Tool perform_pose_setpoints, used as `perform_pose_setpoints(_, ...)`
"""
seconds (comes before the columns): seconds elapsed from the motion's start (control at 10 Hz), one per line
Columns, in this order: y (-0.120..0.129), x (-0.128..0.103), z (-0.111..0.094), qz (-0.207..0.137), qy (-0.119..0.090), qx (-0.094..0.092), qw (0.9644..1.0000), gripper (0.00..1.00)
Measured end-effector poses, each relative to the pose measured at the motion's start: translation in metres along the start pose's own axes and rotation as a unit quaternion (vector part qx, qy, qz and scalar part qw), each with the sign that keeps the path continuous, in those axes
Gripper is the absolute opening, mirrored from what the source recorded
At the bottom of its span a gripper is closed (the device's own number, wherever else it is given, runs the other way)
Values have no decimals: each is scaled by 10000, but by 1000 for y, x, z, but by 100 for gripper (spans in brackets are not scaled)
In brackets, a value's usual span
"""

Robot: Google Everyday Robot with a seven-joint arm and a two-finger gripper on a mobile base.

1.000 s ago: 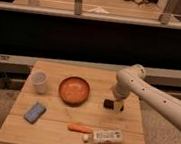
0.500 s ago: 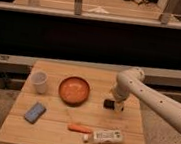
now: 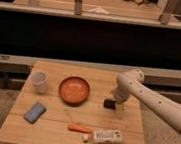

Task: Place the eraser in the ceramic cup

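Observation:
The black eraser [image 3: 109, 104] lies flat on the wooden table [image 3: 50, 131], right of the orange bowl. My gripper [image 3: 114, 101] hangs straight down over the eraser, just above it, at the end of the white arm coming in from the right. The white ceramic cup [image 3: 39, 81] stands upright near the table's far left, well away from the gripper, with the bowl between them.
An orange bowl [image 3: 74, 90] sits mid-table. A blue sponge-like pad [image 3: 35, 112] lies at the front left. An orange carrot-like piece [image 3: 79, 128] and a white tube [image 3: 106, 137] lie near the front edge. A dark rail and benches run behind the table.
The arm has lowered, and the gripper has come down toward the eraser. The eraser, cup and other objects have not moved.

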Motion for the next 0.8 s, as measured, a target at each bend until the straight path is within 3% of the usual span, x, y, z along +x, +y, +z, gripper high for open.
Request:
perform_pose_setpoints(0.4,1,5,8,-35,27,-61,10000,66)
perform_pose_setpoints(0.8,3,11,15,-40,50,-118,9999,66)
